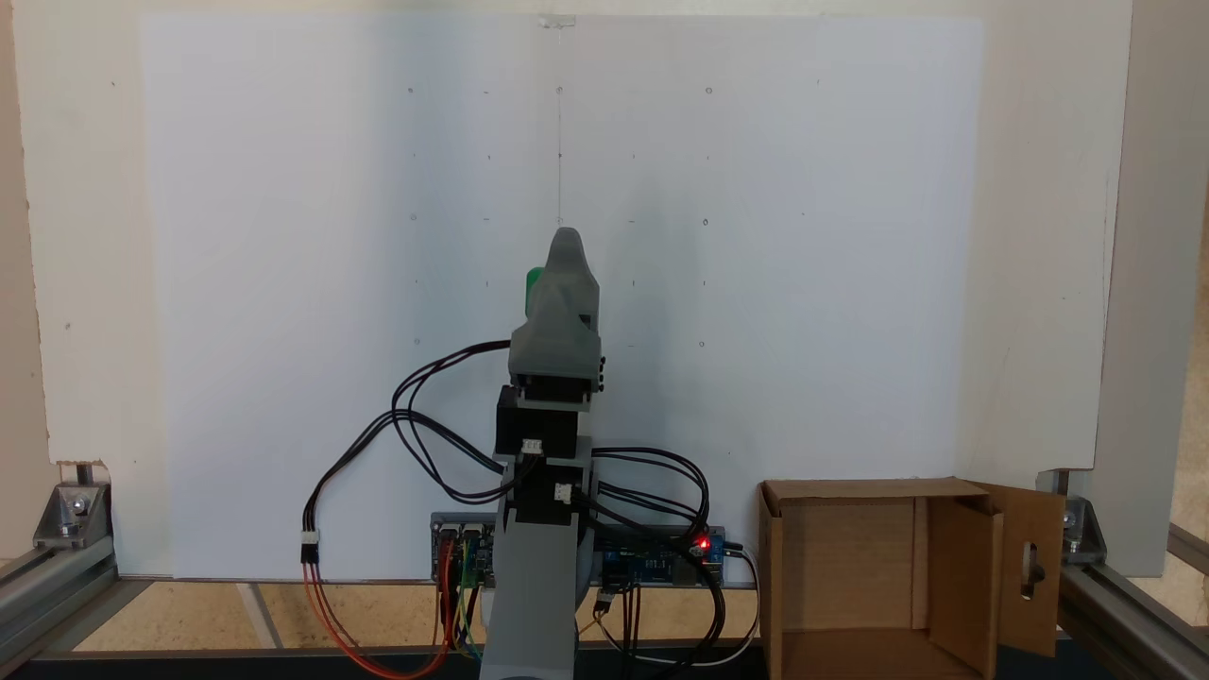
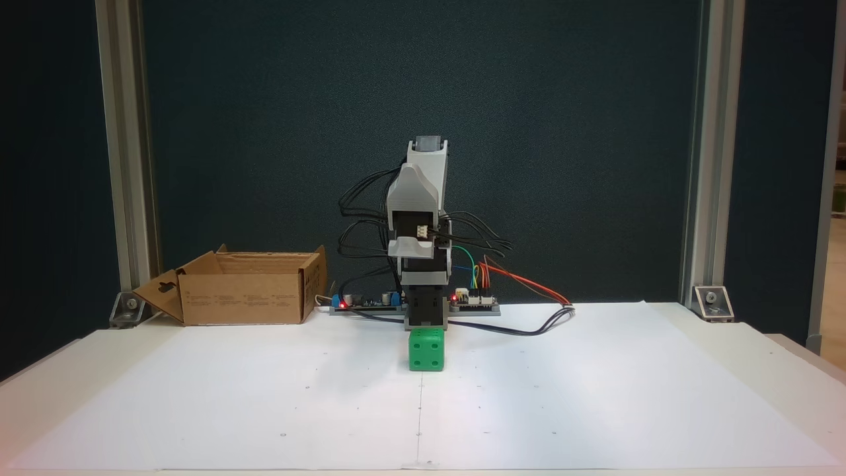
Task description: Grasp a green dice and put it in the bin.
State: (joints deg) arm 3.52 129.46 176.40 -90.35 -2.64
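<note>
The green dice (image 2: 426, 349) sits on the white paper, directly in front of the arm's base. In a fixed view only a sliver of the green dice (image 1: 534, 281) shows, at the left edge of the grey gripper. The gripper (image 1: 565, 242) is seen from above there, so just one tip shows. From the front, the gripper (image 2: 412, 248) points forward, out from the arm, well above the dice and not touching it. The bin (image 2: 244, 299) is a brown cardboard box standing open on the left, by the base. In the other fixed view the bin (image 1: 850, 557) is at the lower right.
Circuit boards (image 2: 370, 303) with lit red LEDs and loose cables (image 2: 529, 324) lie around the base. Aluminium frame posts (image 2: 125, 165) with corner brackets stand at the table's back corners. The bin's slotted flap (image 1: 1031, 567) sticks outward.
</note>
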